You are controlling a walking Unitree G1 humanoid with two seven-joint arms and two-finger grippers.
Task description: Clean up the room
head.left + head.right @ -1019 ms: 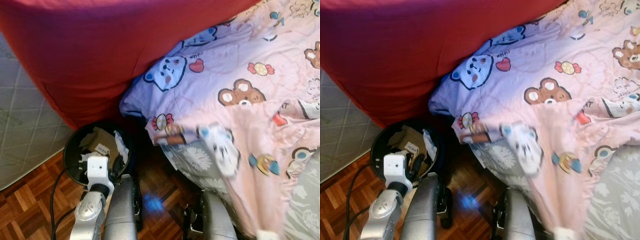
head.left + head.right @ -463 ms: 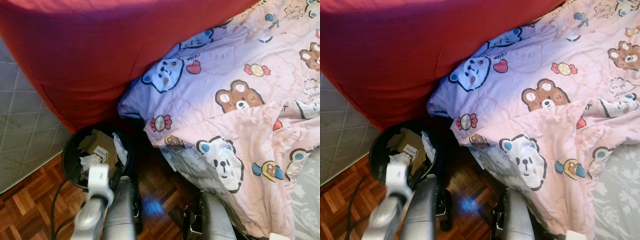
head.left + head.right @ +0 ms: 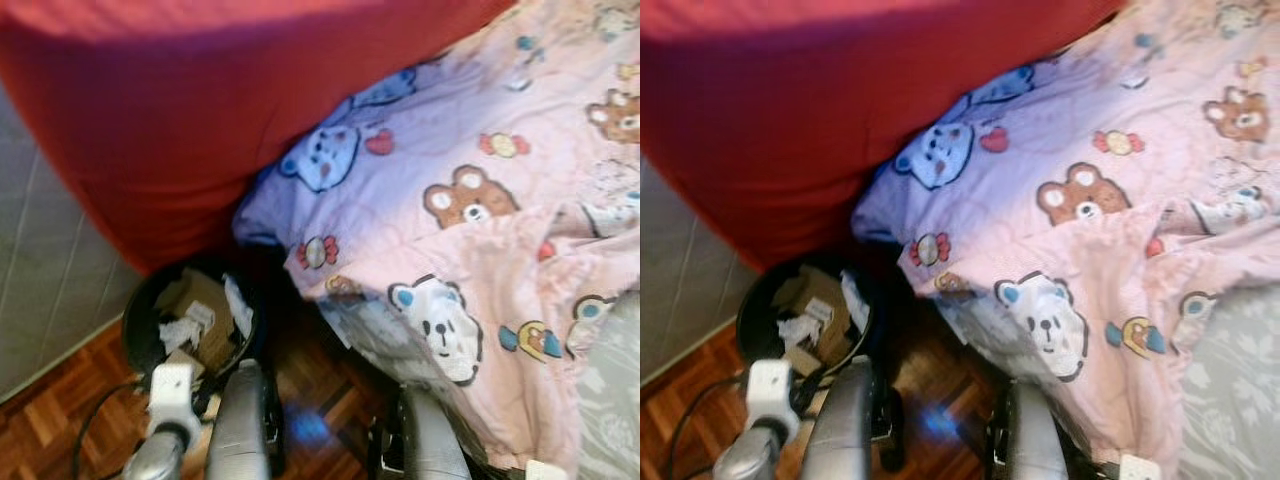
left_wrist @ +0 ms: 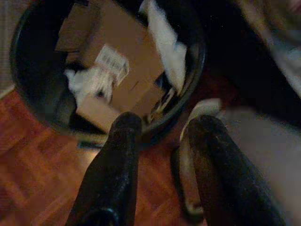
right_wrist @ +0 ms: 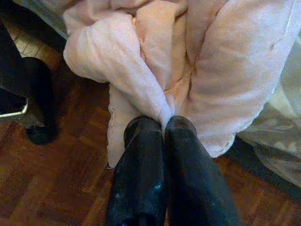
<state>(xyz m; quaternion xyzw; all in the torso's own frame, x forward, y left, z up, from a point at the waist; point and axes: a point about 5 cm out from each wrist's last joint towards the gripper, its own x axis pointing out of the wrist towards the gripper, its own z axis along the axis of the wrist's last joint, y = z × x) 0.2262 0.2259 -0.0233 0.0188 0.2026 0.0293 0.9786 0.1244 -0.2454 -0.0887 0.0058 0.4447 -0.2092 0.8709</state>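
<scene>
A pink blanket (image 3: 500, 250) printed with bears and sweets lies rumpled over the bed, its edge hanging down toward the floor. My right gripper (image 5: 163, 123) is shut on a fold of this pink blanket (image 5: 155, 70) just above the wooden floor. A black waste bin (image 3: 140, 335) stands on the floor at the left, holding cardboard (image 4: 122, 61) and crumpled paper (image 4: 91, 80). My left gripper (image 4: 164, 127) is open and empty, hovering by the bin's near rim. My left arm (image 3: 172, 392) shows low at the left, in front of the bin.
A big red cover (image 3: 200, 110) rises behind the bin and fills the upper left. A grey flowered sheet (image 3: 1230, 370) lies under the blanket at the right. My two silver legs (image 3: 245, 430) stand on the parquet floor (image 3: 50, 420). A black cable (image 3: 95, 440) runs beside the bin.
The blanket's hanging edge, blurred with motion a second ago, has settled lower. My left arm has drawn back and down from over the bin. The picture is now slightly blurred.
</scene>
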